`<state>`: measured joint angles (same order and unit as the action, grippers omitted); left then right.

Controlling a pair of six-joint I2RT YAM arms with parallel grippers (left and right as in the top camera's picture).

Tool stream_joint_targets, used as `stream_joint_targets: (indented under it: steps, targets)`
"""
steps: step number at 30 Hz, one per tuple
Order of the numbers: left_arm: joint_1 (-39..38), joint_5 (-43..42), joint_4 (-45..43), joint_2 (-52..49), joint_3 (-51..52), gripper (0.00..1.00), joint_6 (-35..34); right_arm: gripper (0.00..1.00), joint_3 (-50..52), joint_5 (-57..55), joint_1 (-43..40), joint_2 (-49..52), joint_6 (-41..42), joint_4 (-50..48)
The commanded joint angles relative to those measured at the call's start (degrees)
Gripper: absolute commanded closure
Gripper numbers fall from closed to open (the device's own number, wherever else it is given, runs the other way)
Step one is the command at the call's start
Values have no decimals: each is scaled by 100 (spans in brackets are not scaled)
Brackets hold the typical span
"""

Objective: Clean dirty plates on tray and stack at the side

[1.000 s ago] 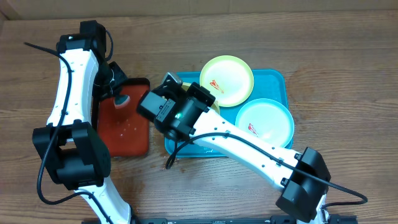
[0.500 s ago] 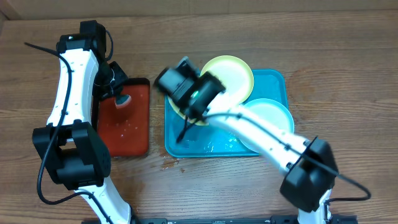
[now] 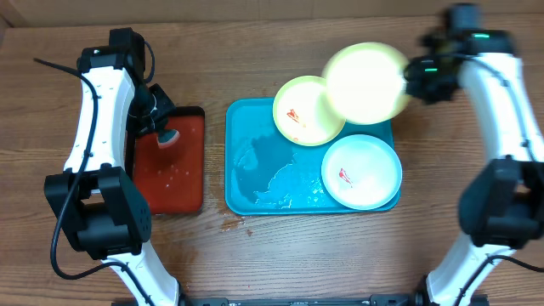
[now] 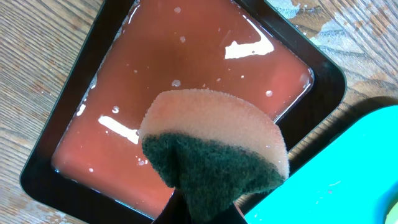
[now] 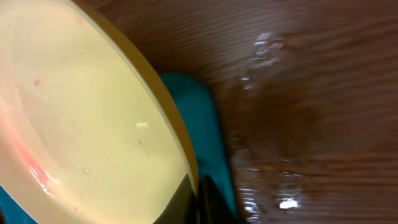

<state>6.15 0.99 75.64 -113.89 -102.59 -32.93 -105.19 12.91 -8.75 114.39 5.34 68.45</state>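
Observation:
My right gripper is shut on the rim of a pale yellow-green plate and holds it in the air over the turquoise tray's far right corner. In the right wrist view the plate fills the left, its rim pinched between my fingers. A second yellow-green plate with a red smear and a pale blue-white plate lie in the tray. My left gripper is shut on a sponge, held over the red tray.
The red black-rimmed tray lies left of the turquoise tray and holds liquid. Water is pooled on the turquoise tray's bare left half. Wet spots mark the wooden table in front of it.
My right arm has lowered the yellow-green plate a little from above the tray's left part and swung it far to the right, above the tray's far right corner. The left arm has not moved.

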Motion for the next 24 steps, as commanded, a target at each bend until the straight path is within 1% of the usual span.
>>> stream_joint_targets:
  steps: [1,3,7,11,14,15,16,17,19,21,23,24]
  targets:
    - [17,-66,-11,188,-26,96,-31,96,356,365,-669,-208,26,-195]
    - [17,-66,-11,188,-26,96,-31,96,702,365,-1086,-208,26,-542]
    - [17,-66,-7,188,-26,96,-31,96,1451,365,-1663,-201,133,-1351]
    - [17,-66,-24,188,-26,96,-31,96,2002,365,-1987,-201,238,-1888]
    - [17,-66,-61,188,-26,96,-31,94,2131,321,-2035,-188,238,-1974]
    - [17,-66,-63,188,-26,96,-31,92,2135,293,-2035,-186,236,-1971]
    - [17,-66,-57,188,-26,96,-31,80,2135,234,-2026,-186,238,-1956]
    - [17,-66,-48,188,-26,96,-31,75,2135,223,-2017,-186,238,-1956]
    - [17,-87,-44,188,-26,96,-28,72,2131,243,-2006,-186,238,-1954]
    - [17,-105,-52,188,-26,96,-28,68,1998,538,-1978,-188,234,-1840]
    - [17,-105,-70,188,-26,96,-28,62,1746,623,-1921,-188,168,-1617]
    - [17,-105,-72,188,-26,96,-28,60,1558,608,-1878,-188,125,-1449]
